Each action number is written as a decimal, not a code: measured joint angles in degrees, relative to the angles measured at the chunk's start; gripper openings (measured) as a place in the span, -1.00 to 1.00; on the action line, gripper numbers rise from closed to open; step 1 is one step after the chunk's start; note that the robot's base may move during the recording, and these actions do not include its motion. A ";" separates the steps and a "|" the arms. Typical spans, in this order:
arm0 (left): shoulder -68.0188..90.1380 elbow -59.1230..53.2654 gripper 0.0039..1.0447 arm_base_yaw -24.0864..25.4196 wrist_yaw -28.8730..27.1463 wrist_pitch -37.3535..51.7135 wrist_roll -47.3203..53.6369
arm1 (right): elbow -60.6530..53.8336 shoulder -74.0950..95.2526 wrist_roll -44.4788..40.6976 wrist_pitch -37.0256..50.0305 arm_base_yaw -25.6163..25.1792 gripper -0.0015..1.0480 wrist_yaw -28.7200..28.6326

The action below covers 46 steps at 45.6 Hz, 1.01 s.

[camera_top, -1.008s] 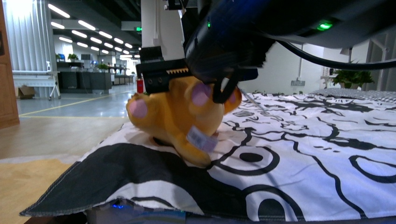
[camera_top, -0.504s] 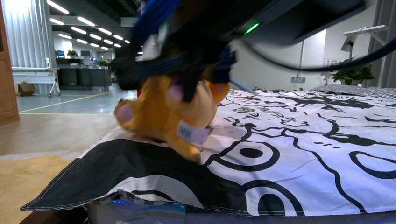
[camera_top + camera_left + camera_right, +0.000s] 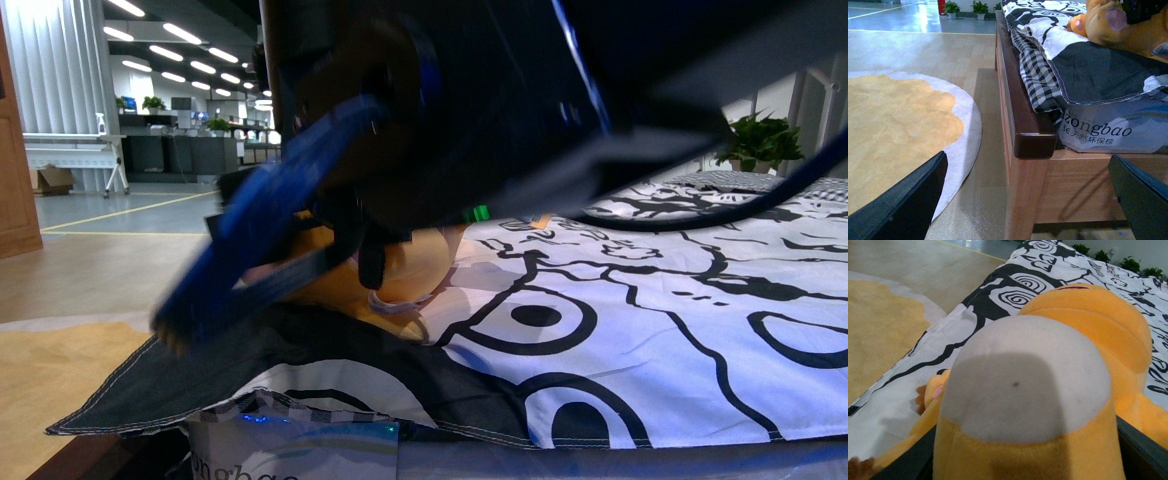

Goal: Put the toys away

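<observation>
Plush (image 3: 415, 268): we find the orange toy on the near left part of the bed, lying on the black-and-white cover (image 3: 650, 330), close to its left edge.
Right pincer (image 3: 1025, 440): we read it as closed on the plush. A round pale belly fills the space between its two dark fingers (image 3: 903, 460).
Right arm (image 3: 450, 120): in the front view it is a dark, blurred mass with blue parts. It hides most of the plush.
Left pincer (image 3: 1027, 159): we see it wide open with nothing between its fingers. It is low down, left of the bed and well apart from the plush.
Bed frame (image 3: 1023, 115): brown wood. A checked cloth (image 3: 1040, 80) hangs over its side rail.
Bag (image 3: 1098, 132): pale, printed "zongbao". It is under the near edge of the cover.
Rug (image 3: 893, 125): orange with a pale border, on the floor left of the bed.
</observation>
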 joint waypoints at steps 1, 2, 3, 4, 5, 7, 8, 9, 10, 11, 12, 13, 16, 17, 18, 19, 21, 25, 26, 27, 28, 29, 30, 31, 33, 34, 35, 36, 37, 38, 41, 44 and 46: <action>0.00 0.00 0.89 0.00 0.00 0.00 0.00 | -0.37 -0.37 0.02 0.22 -0.26 0.26 -0.09; 0.00 0.00 0.89 0.00 0.00 0.00 0.00 | -0.63 -0.68 0.02 0.35 -0.42 0.20 -0.13; 0.00 0.00 0.89 0.00 0.00 0.00 0.00 | -0.74 -0.81 0.02 0.42 -0.50 0.17 -0.24; 0.00 0.00 0.89 0.00 0.00 0.00 0.00 | -1.03 -1.14 0.04 0.52 -0.70 0.11 -0.46; 0.00 0.00 0.89 0.00 0.00 0.00 0.00 | -1.33 -1.46 0.04 0.66 -0.87 0.05 -0.68; 0.00 0.00 0.89 0.00 0.00 0.00 0.00 | -1.77 -1.99 0.20 0.92 -1.16 -0.04 -1.01; 0.00 0.00 0.89 0.00 0.00 0.00 0.00 | -2.10 -2.36 0.24 1.05 -1.36 -0.09 -1.22; 0.00 0.00 0.89 0.00 0.00 0.00 0.00 | -2.40 -2.71 0.26 1.18 -1.55 -0.15 -1.46; 0.00 0.00 0.89 0.00 0.00 0.00 0.00 | -2.49 -2.82 0.28 1.20 -1.68 -0.18 -1.64; 0.00 0.00 0.89 0.00 0.00 0.00 0.00 | -2.93 -3.39 0.37 1.38 -1.90 -0.23 -2.08; 0.00 0.00 0.89 0.00 0.00 0.00 0.00 | -3.32 -3.82 0.46 1.55 -2.14 -0.29 -2.43; 0.00 0.00 0.89 0.00 0.00 0.00 0.00 | -3.69 -4.35 0.63 1.73 -2.38 -0.34 -2.78; 0.00 0.00 0.89 0.00 0.00 0.00 0.00 | -4.79 -5.92 1.07 1.84 -3.10 -0.47 -4.00; 0.00 0.00 0.89 0.00 0.00 0.00 0.00 | -5.03 -6.27 1.31 1.84 -3.28 -0.49 -4.28; 0.00 0.00 0.89 0.00 0.00 0.00 0.00 | -5.53 -7.02 1.46 1.84 -3.63 -0.54 -4.90; 0.00 0.00 0.89 0.00 0.00 0.00 0.00 | -6.08 -7.82 1.75 1.86 -4.02 -0.59 -5.49; 0.00 0.00 0.89 0.00 0.00 0.00 0.00 | -7.26 -9.68 2.45 1.88 -4.87 -0.67 -6.75; 0.00 0.00 0.89 0.00 0.00 0.00 0.00 | -9.64 -13.49 3.87 1.75 -6.58 -0.78 -9.03; 0.00 0.00 0.89 0.00 0.00 0.00 0.00 | -10.45 -14.80 4.44 1.73 -7.15 -0.79 -9.84; 0.00 0.00 0.89 0.00 0.00 0.00 0.00 | -11.30 -16.09 5.05 1.66 -7.74 -0.81 -10.75; 0.00 0.00 0.89 0.00 0.00 0.00 0.00 | -12.17 -17.53 5.75 1.57 -8.33 -0.81 -11.69; 0.00 0.00 0.89 0.00 0.00 0.00 0.00 | -12.61 -18.23 6.14 1.46 -8.63 -0.82 -12.22; 0.00 0.00 0.89 0.00 0.00 0.00 0.00 | -13.51 -19.71 6.71 1.25 -9.25 -0.82 -13.33; 0.00 0.00 0.89 0.00 0.00 0.00 0.00 | -14.40 -21.16 7.43 1.16 -9.86 -0.82 -14.16; 0.00 0.00 0.89 0.00 0.00 0.00 0.00 | -16.55 -24.35 8.85 1.18 -11.21 -0.83 -16.70; 0.00 0.00 0.89 0.00 0.00 0.00 0.00 | -17.66 -25.99 9.68 1.18 -11.89 -0.83 -17.79; 0.00 0.00 0.89 0.00 0.00 0.00 0.00 | -18.23 -26.80 9.99 1.18 -12.20 -0.83 -18.36; 0.00 0.00 0.89 0.00 0.00 0.00 0.00 | -19.41 -28.39 10.54 1.18 -12.83 -0.83 -19.47; 0.00 0.00 0.89 0.00 0.00 0.00 0.00 | -20.55 -30.03 11.10 1.18 -13.46 -0.83 -20.57; 0.00 0.00 0.89 0.00 0.00 0.00 0.00 | -21.79 -31.69 11.69 1.25 -14.14 -0.83 -21.75; 0.00 0.00 0.89 0.00 0.00 0.00 0.00 | -25.79 -36.74 13.27 1.31 -16.20 -0.83 -25.64; 0.00 0.00 0.89 0.00 0.00 0.00 0.00 | -29.88 -41.81 14.80 1.22 -18.36 -0.83 -29.59; 0.00 0.00 0.89 0.00 0.00 0.00 0.00 | -32.37 -45.11 15.87 1.03 -19.96 -0.83 -32.06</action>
